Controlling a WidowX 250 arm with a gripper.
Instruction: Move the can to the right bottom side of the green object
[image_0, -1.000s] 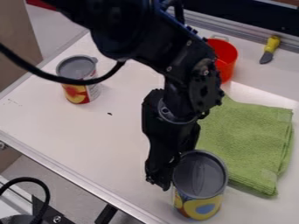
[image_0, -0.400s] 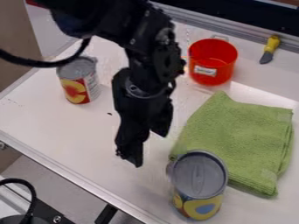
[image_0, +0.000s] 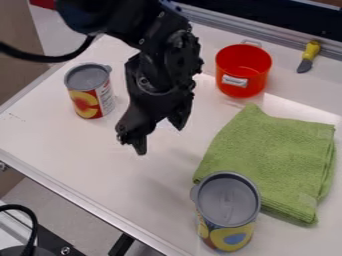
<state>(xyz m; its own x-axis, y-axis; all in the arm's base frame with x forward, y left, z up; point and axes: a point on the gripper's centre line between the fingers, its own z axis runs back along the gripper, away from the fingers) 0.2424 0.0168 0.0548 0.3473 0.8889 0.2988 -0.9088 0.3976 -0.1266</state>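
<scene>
Black gripper, fingers spread apart, above white table. Blue-and-yellow can upright (grey lid on top), at lower left edge of green cloth. Red-and-yellow can left of gripper; red pot and yellow-handled knife beyond cloth.

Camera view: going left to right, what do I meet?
Can with the red and yellow label → gripper → can at the green cloth's near edge → yellow-handled tool.
</scene>
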